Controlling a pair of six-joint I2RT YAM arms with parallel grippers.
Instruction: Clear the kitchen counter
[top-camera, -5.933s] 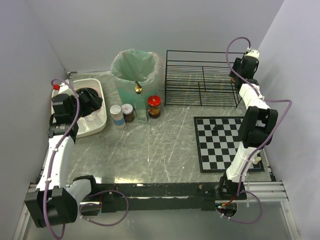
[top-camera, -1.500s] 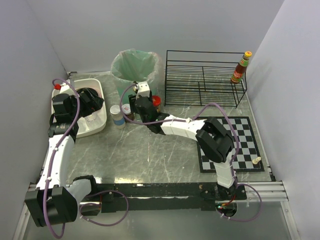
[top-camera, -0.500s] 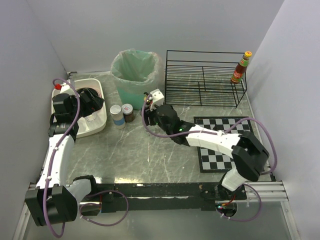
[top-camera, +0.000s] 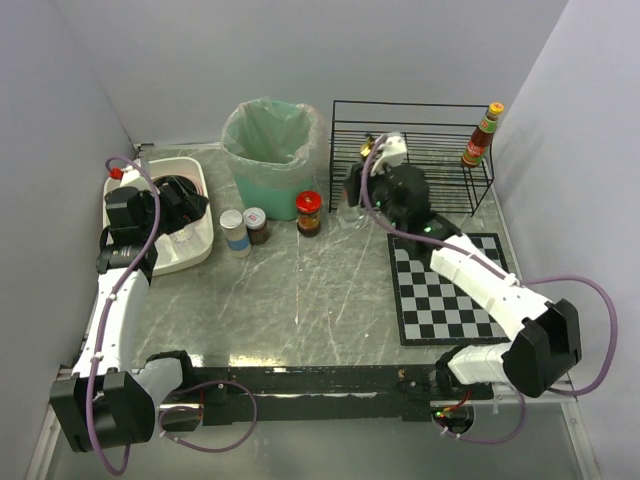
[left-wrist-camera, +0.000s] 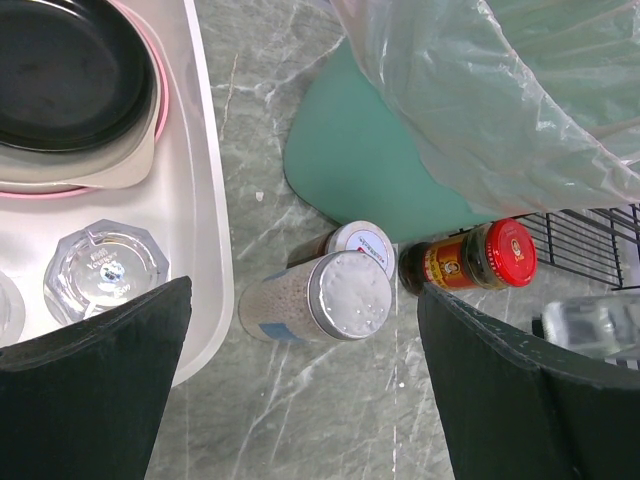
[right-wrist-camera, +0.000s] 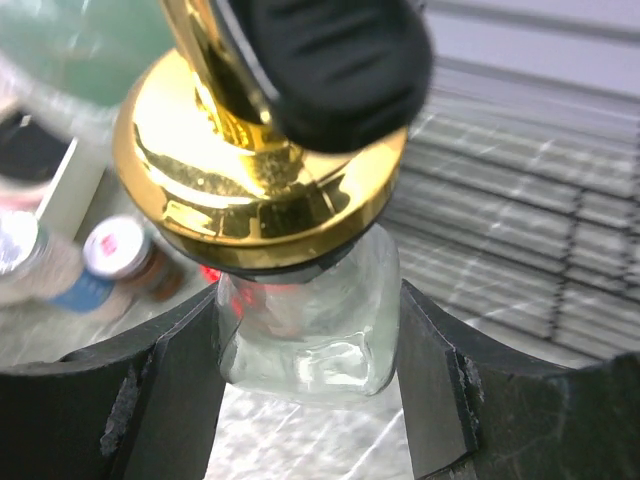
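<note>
**potwasher22:** Why is the right gripper (right-wrist-camera: 305, 330) grabbing the glass bottle (right-wrist-camera: 280, 220) so low, under that gold collar?

**armchair_rigger:** My guess is the square glass body gives the pads flat sides to squeeze, and the gold collar with the black top is round and slick. The jaws are clamped on the glass on both sides. It sits just off the front left corner of the wire rack (top-camera: 420, 150), which fills the counter's back right. I'd bet the rack is the drop spot, since a hot sauce bottle (top-camera: 481, 135) already stands at its far right end. I can't tell if the base is touching anything.

**potwasher22:** And the left one?

**armchair_rigger:** The left gripper (left-wrist-camera: 305, 340) is spread wide and holds nothing, parked over the white tub (top-camera: 195, 245) at the left edge. Probably just keeping out of the way.

**potwasher22:** How's the kitchen counter (top-camera: 300, 290) itself looking?

**armchair_rigger:** It's a grey marble pattern with white veins and a metal rail along the front edge. A red-lidded jar (top-camera: 309, 212), a brown spice jar (top-camera: 256, 226) and a silver-lidded shaker (top-camera: 234, 232) stand in a row near the back edge, in front of the green trash bin (top-camera: 270, 150). A checkered mat (top-camera: 450, 290) lies toward the right edge. So it's not done yet.
</note>
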